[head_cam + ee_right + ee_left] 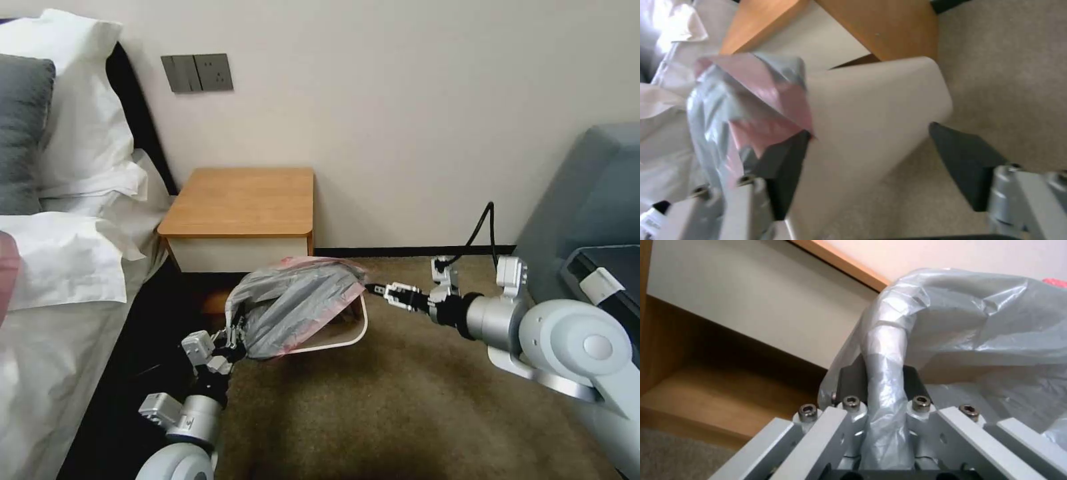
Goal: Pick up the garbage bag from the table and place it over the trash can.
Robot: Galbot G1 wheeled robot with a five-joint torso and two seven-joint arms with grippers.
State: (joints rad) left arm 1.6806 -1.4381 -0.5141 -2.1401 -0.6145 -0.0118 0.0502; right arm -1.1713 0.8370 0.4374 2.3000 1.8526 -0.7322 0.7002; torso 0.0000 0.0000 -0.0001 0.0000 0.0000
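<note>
While the left gripper reaches up from the lower left of the head frame, its jaws pinch a twisted rope of the garbage bag tight. Up a little, and the grey film drapes over the trash can at frame centre. From the right, the right gripper stretches level, fingers spread wide beside the bin's rim, nothing clamped. Beyond stands the table. No legible writing anywhere.

1 garbage bag, 1 trash can, 1 table, 2 grippers (both robot's).
</note>
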